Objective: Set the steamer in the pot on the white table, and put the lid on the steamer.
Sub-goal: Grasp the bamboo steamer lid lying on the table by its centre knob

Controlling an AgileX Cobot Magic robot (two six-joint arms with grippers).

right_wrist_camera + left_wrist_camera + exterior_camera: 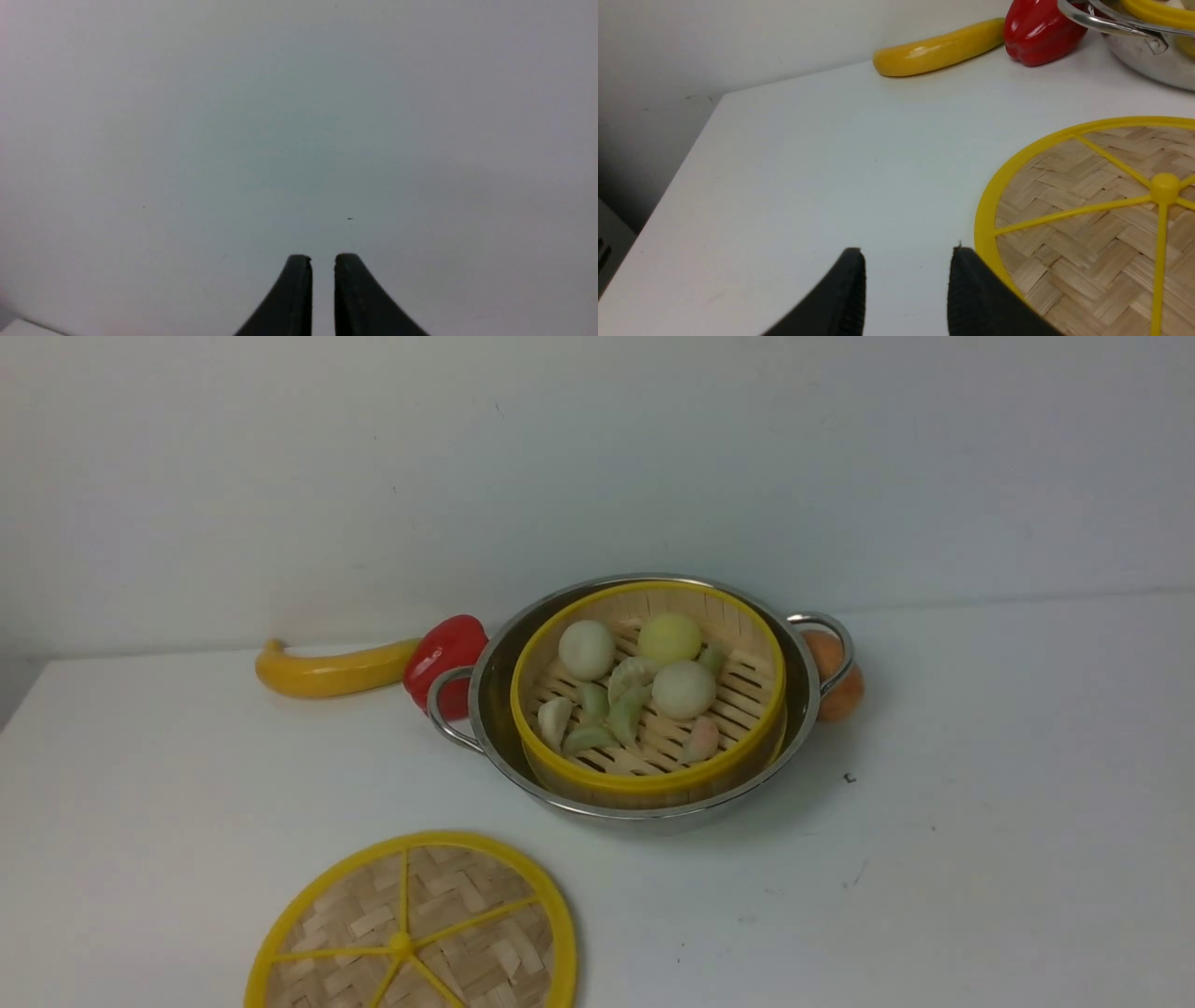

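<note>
The steamer (644, 782), a bamboo basket with a yellow rim and toy buns and dumplings inside, sits in the shiny steel pot (805, 683) at the back middle of the white table (934, 859). The lid (439, 915), a woven disc with yellow rim and spokes, lies flat at the front left. In the left wrist view my left gripper (909, 252) hangs open over bare table beside the lid (1087, 210), one finger overlapping its rim. My right gripper (322, 256) shows a narrow gap with nothing in it, over a plain pale surface. Neither gripper shows in the front view.
A yellow banana-shaped toy (327, 669) and a red pepper (446, 658) lie left of the pot by the back wall. An orange fruit (837, 686) sits behind the pot's right handle. The table's left edge (691, 154) drops off near my left gripper.
</note>
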